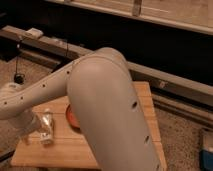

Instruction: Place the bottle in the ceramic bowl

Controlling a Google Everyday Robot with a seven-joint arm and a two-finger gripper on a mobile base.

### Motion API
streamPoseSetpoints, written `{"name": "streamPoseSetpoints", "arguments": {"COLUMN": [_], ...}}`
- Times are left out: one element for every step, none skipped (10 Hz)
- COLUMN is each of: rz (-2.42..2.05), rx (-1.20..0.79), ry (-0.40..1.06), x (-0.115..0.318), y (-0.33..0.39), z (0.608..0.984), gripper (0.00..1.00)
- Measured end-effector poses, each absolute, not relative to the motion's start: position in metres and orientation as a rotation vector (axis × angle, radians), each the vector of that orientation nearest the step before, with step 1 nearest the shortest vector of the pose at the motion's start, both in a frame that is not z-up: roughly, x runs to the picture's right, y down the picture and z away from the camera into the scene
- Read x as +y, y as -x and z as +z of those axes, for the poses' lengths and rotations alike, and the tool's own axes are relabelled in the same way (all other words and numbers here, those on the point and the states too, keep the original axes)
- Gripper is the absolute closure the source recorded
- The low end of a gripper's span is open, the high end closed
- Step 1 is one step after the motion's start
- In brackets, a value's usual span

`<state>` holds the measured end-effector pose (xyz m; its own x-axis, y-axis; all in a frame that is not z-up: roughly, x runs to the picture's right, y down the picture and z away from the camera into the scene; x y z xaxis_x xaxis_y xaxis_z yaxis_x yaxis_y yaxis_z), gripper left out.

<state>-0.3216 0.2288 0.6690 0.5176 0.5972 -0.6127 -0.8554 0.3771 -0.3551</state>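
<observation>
The bottle (47, 126) lies on the left part of the wooden table (55, 156), whitish with a pale label. The ceramic bowl (71, 118) sits just right of it; only a strip of its orange-red inside shows, and my arm hides the remainder. My gripper (35, 134) is well above the table, to the left of the bottle and not touching it. The big grey arm (107, 110) fills the middle of the view and reaches left down to the gripper.
A long metal rail (150, 75) runs behind the table, with a white object (34, 33) on it at the far left. A black cable (19, 75) hangs at the left. A blue thing (206, 150) stands on the floor at the lower right.
</observation>
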Motion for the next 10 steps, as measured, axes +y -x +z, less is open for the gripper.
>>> {"name": "streamPoseSetpoints", "arguments": {"rz": [0.954,0.945,0.945,0.947,0.949,0.946,0.942,0.944,0.948,0.952], "rx": [0.418,0.42,0.423,0.427,0.432,0.431,0.429,0.431,0.432,0.434], "ry": [0.713,0.717,0.721,0.722,0.723,0.726,0.726,0.727,0.727,0.726], "x": [0.232,0.236,0.235,0.234,0.233,0.234,0.234,0.234,0.231,0.23], "y": [0.33,0.338,0.343,0.344,0.344,0.347,0.351,0.35,0.35,0.349], "z": [0.676,0.686,0.696,0.704,0.714,0.719,0.725,0.732,0.739,0.743], "gripper": [0.35,0.35,0.35,0.35,0.35,0.35,0.35,0.35,0.35,0.35]}}
